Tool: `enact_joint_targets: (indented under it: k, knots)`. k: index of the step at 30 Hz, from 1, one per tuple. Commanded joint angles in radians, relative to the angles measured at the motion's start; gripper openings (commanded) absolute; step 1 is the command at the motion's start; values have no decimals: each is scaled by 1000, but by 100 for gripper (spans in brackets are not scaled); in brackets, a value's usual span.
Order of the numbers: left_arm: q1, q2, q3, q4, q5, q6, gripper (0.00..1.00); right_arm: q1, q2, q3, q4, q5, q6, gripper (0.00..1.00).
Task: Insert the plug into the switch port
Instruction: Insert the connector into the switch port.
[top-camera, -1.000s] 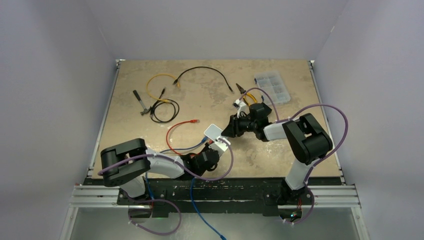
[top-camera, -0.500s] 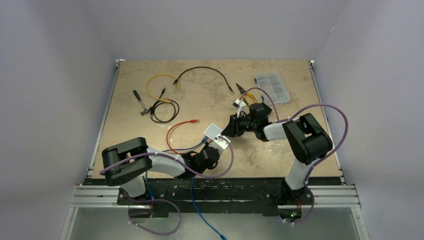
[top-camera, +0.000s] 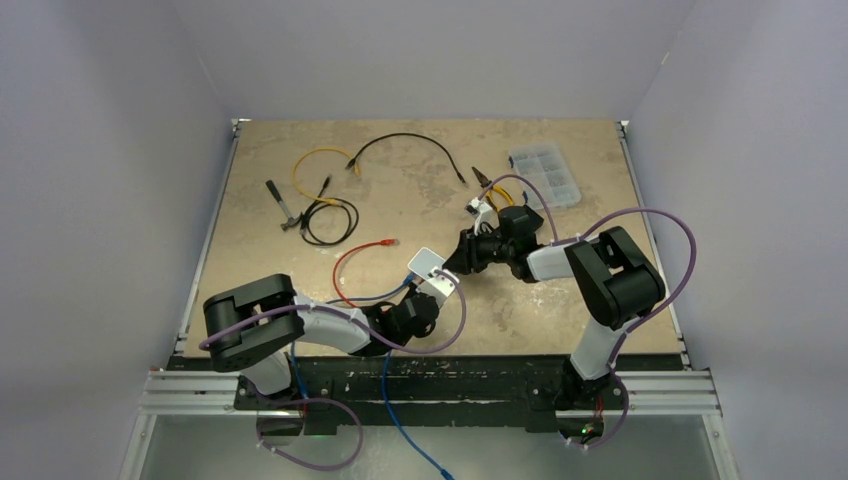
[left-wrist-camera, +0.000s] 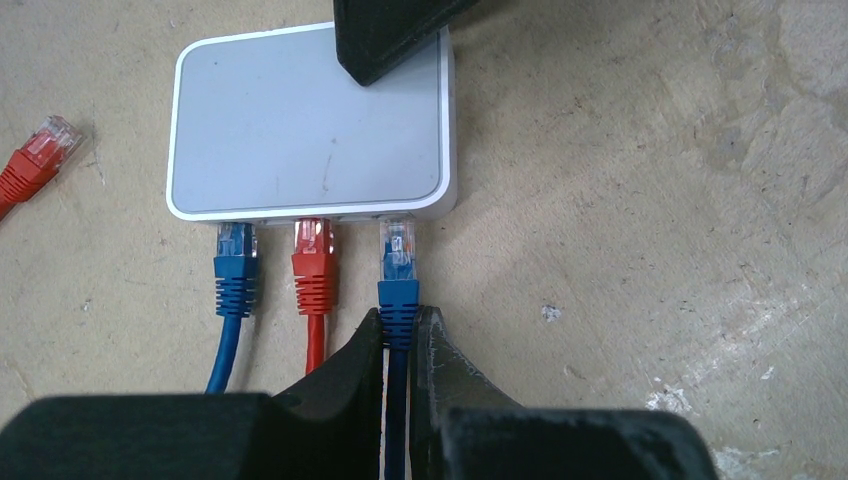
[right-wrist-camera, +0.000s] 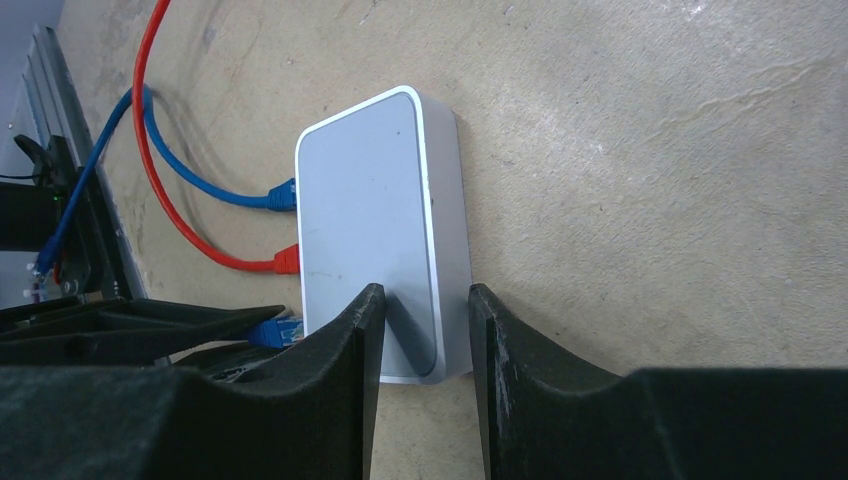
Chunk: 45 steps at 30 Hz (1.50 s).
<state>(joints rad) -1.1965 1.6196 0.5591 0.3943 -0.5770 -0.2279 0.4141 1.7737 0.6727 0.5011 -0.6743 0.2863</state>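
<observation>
One switch (left-wrist-camera: 300, 130), two blue plugs (left-wrist-camera: 237, 270), two red plugs (left-wrist-camera: 315, 260).

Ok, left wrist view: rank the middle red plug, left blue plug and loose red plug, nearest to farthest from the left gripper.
1. Middle red plug, in the switch, just left of the left gripper and its held blue plug.
2. Left blue plug, one port further left.
3. Loose red plug, far left edge, off the switch.

The switch (left-wrist-camera: 305, 130) lay flat on the worktop (left-wrist-camera: 650, 200), its far corner between the open fingers of the right gripper (right-wrist-camera: 425, 300), with the leftmost plug (left-wrist-camera: 236, 265), middle plug (left-wrist-camera: 315, 260) and rightmost plug (left-wrist-camera: 398, 265) side by side at its near edge, the last held in the left gripper (left-wrist-camera: 400, 320), and a loose plug (left-wrist-camera: 35, 160) apart to the left.
</observation>
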Motion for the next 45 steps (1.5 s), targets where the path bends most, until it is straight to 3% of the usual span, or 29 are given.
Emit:
enact_joint_targets:
  k: [1,17,30,45]
  knots:
    - [18,0,18,1,-2,-34,0,6,6,21,-16,16,-32,38]
    - [34,6,18,35,25,-51,0,6,8,22,-13,4,-31,38]
    - [33,129,-26,292,-25,-56,0,9,25,29,-15,-32,-30,37]
    - [32,165,1,247,17,-76,8,20,26,37,-27,-36,-39,35]
